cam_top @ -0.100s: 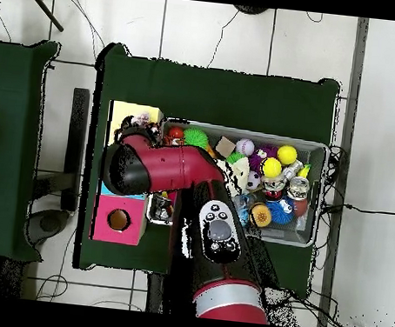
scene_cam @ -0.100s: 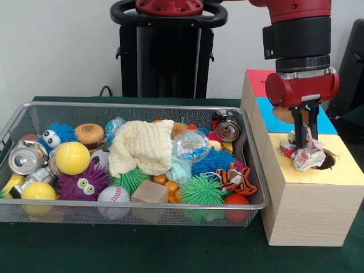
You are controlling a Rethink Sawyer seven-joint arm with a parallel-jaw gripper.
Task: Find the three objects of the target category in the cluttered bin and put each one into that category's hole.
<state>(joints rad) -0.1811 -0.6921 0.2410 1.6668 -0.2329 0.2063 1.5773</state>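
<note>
In the near-left wire bin (scene_cam @ -0.100s: pixel 250 170), clutter remains: baseball (scene_cam @ -0.100s: pixel 113 196), wooden cube (scene_cam @ -0.100s: pixel 149 193), crushed can (scene_cam @ -0.100s: pixel 27 157). At right, over the wooden box's (scene_cam @ -0.100s: pixel 307 205) yellow section, a crumpled wrapper ball (scene_cam @ -0.100s: pixel 304 153) sits at the hole (scene_cam @ -0.100s: pixel 329 160), not yet dropped. The gripper (scene_cam @ -0.100s: pixel 305 133) hangs at a tilt, fingers pinching it.

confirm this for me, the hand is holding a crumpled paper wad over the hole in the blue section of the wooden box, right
Not quite: the section is yellow, not blue. In the front view the hand holds the crumpled paper wad over the hole in the yellow section of the wooden box; the blue section lies farther back, behind the hand.
</note>
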